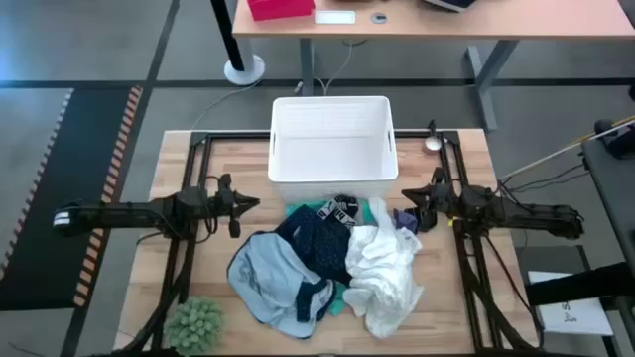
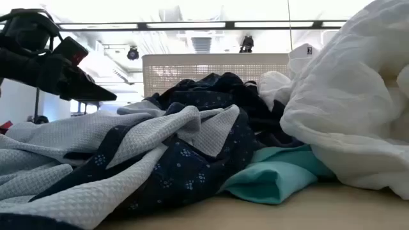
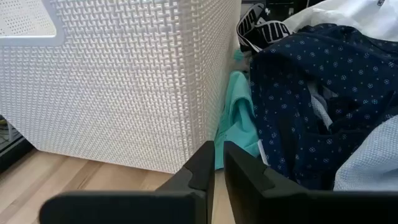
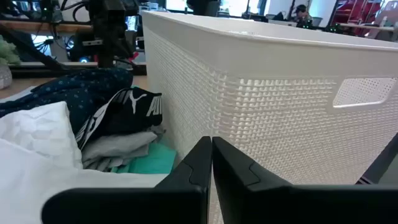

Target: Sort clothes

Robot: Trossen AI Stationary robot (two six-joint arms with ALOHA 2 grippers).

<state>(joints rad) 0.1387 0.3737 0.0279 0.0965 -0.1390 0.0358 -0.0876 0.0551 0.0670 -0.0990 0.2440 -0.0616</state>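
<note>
Nothing appears to have been sorted yet: every garment is seen in one heap on the pale wooden worktop point(image 1: 169, 159), and the white slotted plastic basket point(image 1: 333, 149) behind the heap is seen empty from above. The whole task is judged to be still ahead.

Nearest the front edge, a fuzzy green plant-like ball point(image 1: 194, 323) is seen at the left corner, apart from the clothes. The heap lies centred between the two arms. At its front left, a light blue waffle-textured garment point(image 1: 266, 280) is spread; at front right, a crumpled white fabric garment point(image 1: 385, 273) is piled highest. A turquoise garment point(image 2: 276, 177) is tucked under the pile and shows at its edges. Behind these, a navy garment with a small dotted pattern point(image 1: 319, 241) is draped. Farther back, touching the basket wall, black underwear with a white lettered waistband point(image 4: 127, 112) is seen, with a grey piece point(image 4: 118, 148) beneath it.

Seven garments can be counted; more may be hidden underneath. One basket and one green ball are present.

The left end effector point(image 1: 238, 205) is held above the worktop just left of the heap, its fingers pressed together on nothing. The right end effector point(image 1: 415, 208) is poised just right of the heap, near the basket's corner, also pressed together and empty.
</note>
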